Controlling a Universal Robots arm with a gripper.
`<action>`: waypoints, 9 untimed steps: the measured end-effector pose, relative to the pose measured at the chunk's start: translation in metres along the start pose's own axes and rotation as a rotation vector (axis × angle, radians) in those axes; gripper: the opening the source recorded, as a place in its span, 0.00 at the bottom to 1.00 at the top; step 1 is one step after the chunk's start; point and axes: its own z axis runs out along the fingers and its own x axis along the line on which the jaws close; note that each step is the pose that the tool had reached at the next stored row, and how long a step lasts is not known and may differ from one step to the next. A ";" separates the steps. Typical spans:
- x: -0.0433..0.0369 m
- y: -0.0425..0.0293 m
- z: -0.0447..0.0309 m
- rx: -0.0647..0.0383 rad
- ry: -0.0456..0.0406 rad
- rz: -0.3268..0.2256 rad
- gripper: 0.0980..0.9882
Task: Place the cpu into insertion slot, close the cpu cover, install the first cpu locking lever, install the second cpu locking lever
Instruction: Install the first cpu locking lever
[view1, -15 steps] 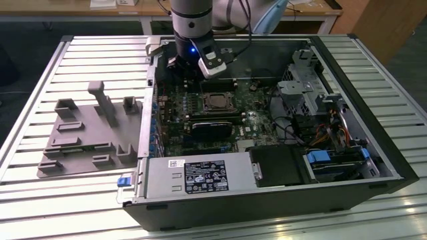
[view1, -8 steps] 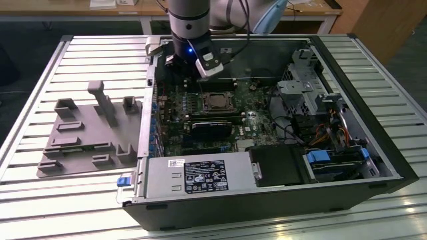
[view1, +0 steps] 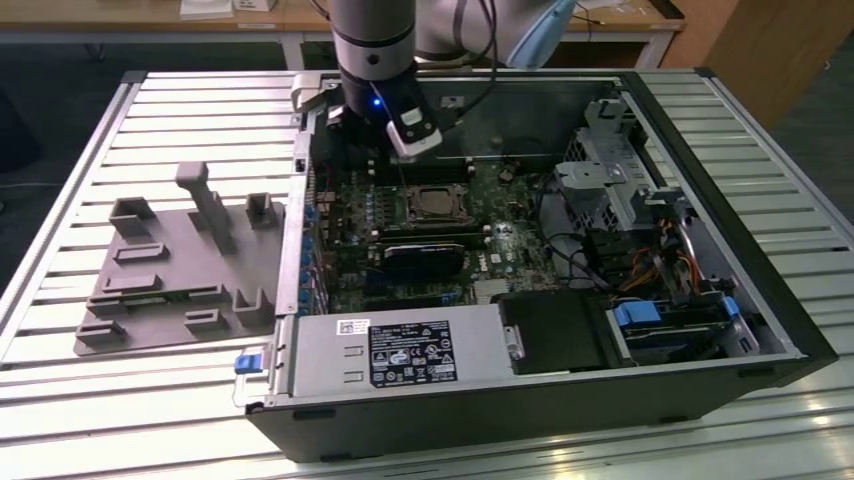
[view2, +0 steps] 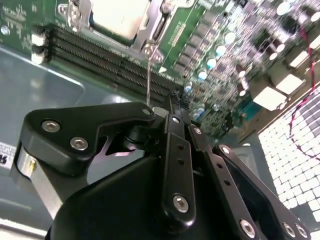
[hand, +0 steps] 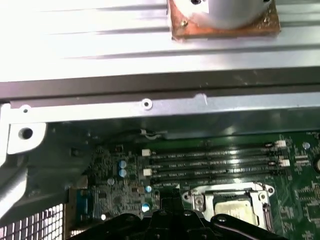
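The cpu (view1: 434, 205) lies pale and flat in the insertion slot (view1: 408, 207) on the green motherboard, and it is in both wrist views (view2: 117, 15) (hand: 236, 211). The silvery cpu cover (view2: 159, 21) (hand: 199, 201) lies down around it like a frame. A thin locking lever (view2: 148, 75) stands up from the socket's corner. My gripper (view1: 400, 172) hangs just behind the socket, shut (view2: 173, 98), its tips close beside that lever. Whether they touch the lever is hidden by the gripper's black linkage.
The open case wall (view1: 534, 100) is close behind the gripper. Long memory slots (hand: 215, 160) run beside the socket. A black card (view1: 427, 255) sits in front of it, then a labelled metal box (view1: 394, 350). Drive cages and cables (view1: 641, 230) are at the exterior view's right, a grey fixture (view1: 174, 270) at its left.
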 end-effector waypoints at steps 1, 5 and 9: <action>0.0001 0.0000 0.0000 -0.012 0.0009 0.001 0.01; 0.0001 0.0000 0.0001 -0.037 0.0031 0.002 0.01; -0.0023 0.0001 0.0004 -0.038 0.0032 0.002 0.01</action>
